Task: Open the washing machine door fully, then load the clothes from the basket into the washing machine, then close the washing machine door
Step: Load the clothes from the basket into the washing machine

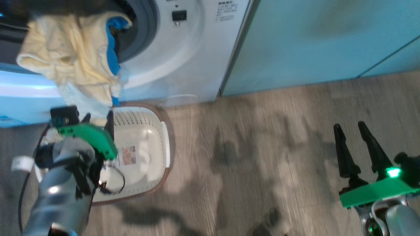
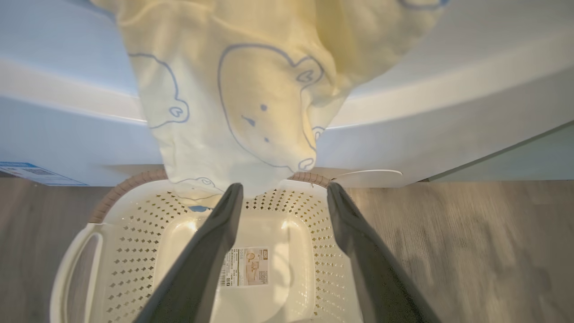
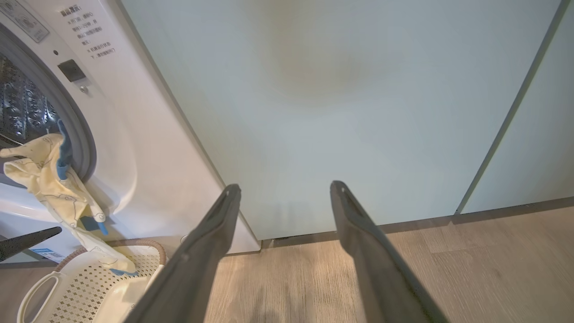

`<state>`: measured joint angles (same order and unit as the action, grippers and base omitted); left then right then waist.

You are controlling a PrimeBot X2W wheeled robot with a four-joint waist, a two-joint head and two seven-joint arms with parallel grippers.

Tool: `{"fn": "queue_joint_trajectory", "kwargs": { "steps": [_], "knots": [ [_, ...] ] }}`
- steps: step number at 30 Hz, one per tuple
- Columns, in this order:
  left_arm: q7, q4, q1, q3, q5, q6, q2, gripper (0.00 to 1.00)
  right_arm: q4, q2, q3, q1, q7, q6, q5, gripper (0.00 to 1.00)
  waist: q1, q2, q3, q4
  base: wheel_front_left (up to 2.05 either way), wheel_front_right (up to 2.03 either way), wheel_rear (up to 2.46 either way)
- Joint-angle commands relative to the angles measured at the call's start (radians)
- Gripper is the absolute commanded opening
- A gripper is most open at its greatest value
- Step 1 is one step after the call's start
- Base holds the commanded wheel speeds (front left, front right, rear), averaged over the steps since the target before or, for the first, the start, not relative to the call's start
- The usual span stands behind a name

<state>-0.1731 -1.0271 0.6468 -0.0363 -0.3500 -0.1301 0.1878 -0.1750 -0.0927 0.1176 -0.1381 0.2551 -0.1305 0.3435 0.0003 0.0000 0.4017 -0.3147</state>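
The washing machine [image 1: 183, 59] has its round opening uncovered, and the steel drum [image 3: 22, 107] shows inside. The door is out of view. Pale yellow bear-print clothes [image 1: 72, 62] with blue trim hang out over the grey rim and down the front. Their lower end [image 3: 112, 264] reaches into the basket [image 1: 165, 141], which stands on the floor against the machine. My left gripper [image 1: 98, 116] hovers over the basket, open and holding nothing. The hanging hem [image 2: 251, 103] lies just beyond its fingertips. My right gripper [image 1: 348, 126] is open over the floor at the right, facing the cabinet.
Pale teal cabinet panels [image 1: 311, 42] stand right of the machine, with a seam between them. Wood-look floor [image 1: 262, 147] stretches between the basket and my right arm. A blue label [image 2: 36, 172] sits low on the machine's front. The basket's base carries a sticker [image 2: 246, 267].
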Motion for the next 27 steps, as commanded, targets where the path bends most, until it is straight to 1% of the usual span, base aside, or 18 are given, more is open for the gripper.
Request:
{"fn": "queue_joint_trajectory", "kwargs": {
  "steps": [1, 4, 8, 13, 21, 24, 25, 26, 27],
  "knots": [
    [0.009, 0.003, 0.039, 0.016, -0.020, -0.001, 0.037, 1.00, 0.033, -0.008, 0.021, -0.026, 0.007, 0.000, 0.010, 1.00, -0.0003, 0.0000, 0.043, -0.014, 0.00, 0.00, 0.00],
    [0.016, -0.035, 0.093, -0.001, -0.026, -0.001, 0.064, 1.00, 0.034, -0.008, 0.028, -0.045, 0.007, 0.000, 0.013, 1.00, -0.0003, 0.0000, 0.079, -0.022, 0.00, 0.00, 0.00],
    [0.015, -0.080, 0.142, 0.003, -0.032, 0.003, 0.080, 1.00, 0.036, -0.006, 0.028, -0.062, 0.007, 0.000, 0.015, 1.00, -0.0003, 0.0000, 0.108, -0.029, 0.00, 0.00, 0.00],
    [0.001, -0.139, 0.214, 0.012, -0.042, 0.021, 0.098, 1.00, 0.037, -0.003, 0.030, -0.083, 0.007, 0.000, 0.017, 1.00, -0.0003, 0.0000, 0.147, -0.037, 0.00, 0.00, 0.00],
    [-0.053, -0.172, 0.303, -0.007, -0.031, 0.018, 0.116, 1.00, 0.038, 0.000, 0.034, -0.106, 0.007, 0.000, 0.017, 1.00, -0.0003, 0.0000, 0.193, -0.040, 0.00, 0.00, 0.00],
    [-0.067, -0.182, 0.322, -0.008, -0.029, 0.028, 0.122, 1.00, 0.037, 0.001, 0.036, -0.113, 0.007, 0.000, 0.017, 1.00, -0.0003, 0.0000, 0.201, -0.041, 0.00, 0.00, 0.00],
    [-0.071, -0.183, 0.326, -0.010, -0.028, 0.029, 0.124, 0.87, 0.037, 0.001, 0.036, -0.115, 0.007, 0.000, 0.017, 1.00, -0.0003, 0.0000, 0.203, -0.041, 0.00, 0.00, 0.00],
    [-0.074, -0.184, 0.329, -0.012, -0.026, 0.028, 0.124, 0.48, 0.036, 0.001, 0.036, -0.117, 0.007, 0.000, 0.017, 1.00, -0.0003, 0.0000, 0.205, -0.042, 0.00, 0.00, 0.00],
    [-0.077, -0.185, 0.331, -0.015, -0.025, 0.027, 0.125, 0.19, 0.035, 0.001, 0.036, -0.118, 0.007, 0.000, 0.017, 1.00, -0.0003, 0.0000, 0.205, -0.042, 0.00, 0.00, 0.00]
  ]
}}
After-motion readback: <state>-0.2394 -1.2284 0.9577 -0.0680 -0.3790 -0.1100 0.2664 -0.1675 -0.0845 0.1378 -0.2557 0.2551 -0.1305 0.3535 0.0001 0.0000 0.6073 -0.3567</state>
